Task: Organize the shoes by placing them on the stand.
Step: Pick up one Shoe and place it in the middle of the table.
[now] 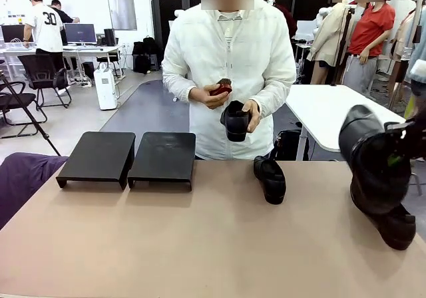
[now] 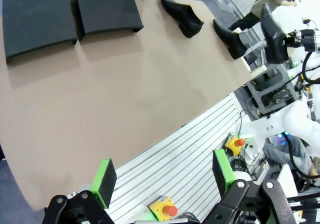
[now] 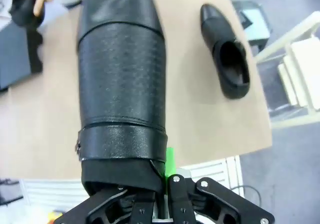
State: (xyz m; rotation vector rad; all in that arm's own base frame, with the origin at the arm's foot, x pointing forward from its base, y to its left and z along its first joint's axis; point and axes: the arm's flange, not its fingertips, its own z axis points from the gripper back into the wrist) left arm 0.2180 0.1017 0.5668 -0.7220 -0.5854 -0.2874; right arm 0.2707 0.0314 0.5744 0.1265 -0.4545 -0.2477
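While the right claw [image 3: 165,176] is clenched on the heel end of the lifted shoe [image 3: 122,84], that shoe hangs clear of the worktop [image 1: 200,245] at its right side, toe pointing away from the wrist. The stand [image 1: 163,155], two black platforms side by side at the far left, carries nothing.

A second shoe [image 1: 270,178] lies on the worktop in front of the person, and a third shoe [image 3: 227,59] lies near the right edge, just beside the lifted one. The person's hand [image 1: 253,112] holds the fourth shoe [image 1: 234,122]; their other hand holds a small red-brown object [image 1: 221,87].

The left claw [image 2: 163,176] is released, jaws wide with nothing between them. It hangs over the near edge of the worktop, well apart from every shoe.

These shoes look stiff in sole and heel, moderately heavy, with a glossy upper likely to slip under the pads. The rim of the opening at the heel seems the surest hold, one finger inside and one outside. Gripped there, the long toe will probably lever downward, so the shoe may pivot when set on a platform.
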